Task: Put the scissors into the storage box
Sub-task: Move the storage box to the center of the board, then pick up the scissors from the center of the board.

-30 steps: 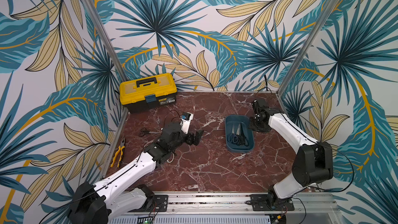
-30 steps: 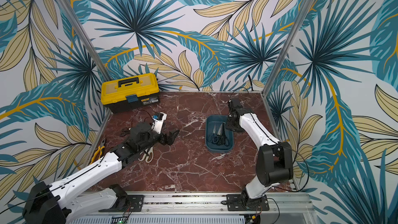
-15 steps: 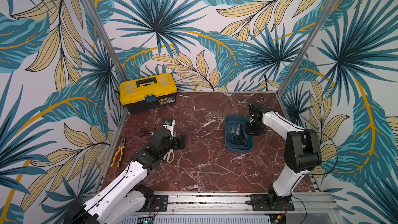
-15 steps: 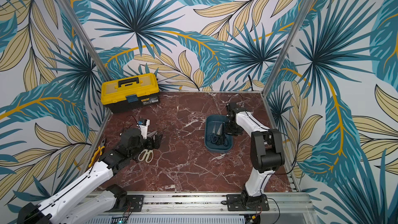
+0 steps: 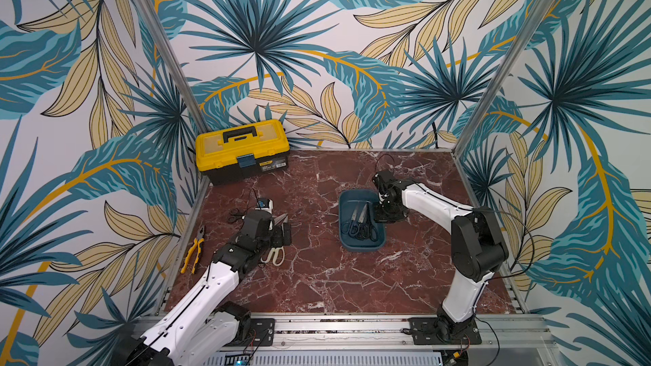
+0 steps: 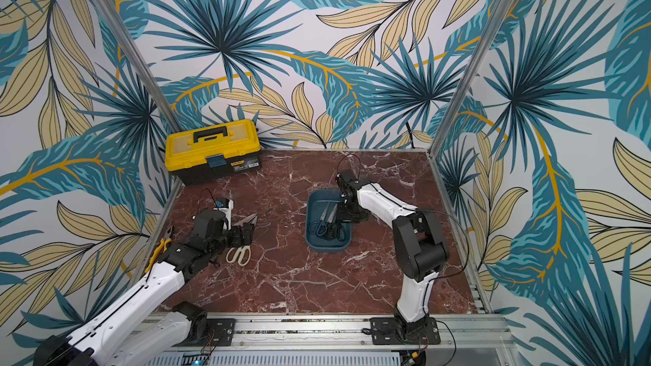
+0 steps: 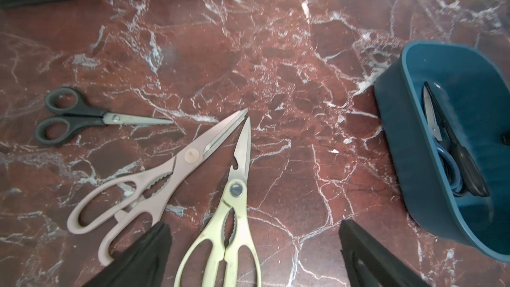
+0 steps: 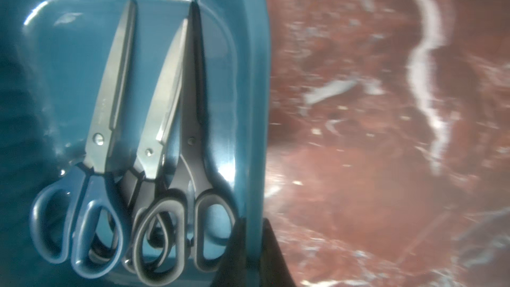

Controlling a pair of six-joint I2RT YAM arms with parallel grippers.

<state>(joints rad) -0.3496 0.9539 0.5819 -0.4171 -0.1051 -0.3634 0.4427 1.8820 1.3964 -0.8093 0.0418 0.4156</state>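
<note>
Red marble tabletop (image 5: 317,276). The teal storage box (image 5: 363,246) holds blue-handled scissors (image 8: 91,161) and two black-handled scissors (image 8: 193,147), closed, parallel, tips toward the back wall. Cream-handled shears (image 7: 231,216), pink-handled shears (image 7: 154,183) and small black scissors (image 7: 91,117) lie outside. Left gripper (image 7: 254,226) is spread wide over the cream pair. Right gripper (image 8: 253,225) pinches the box wall.

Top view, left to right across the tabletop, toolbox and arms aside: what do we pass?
Yellow-handled pliers → small black-handled scissors → cream-handled scissors → storage box.
</note>
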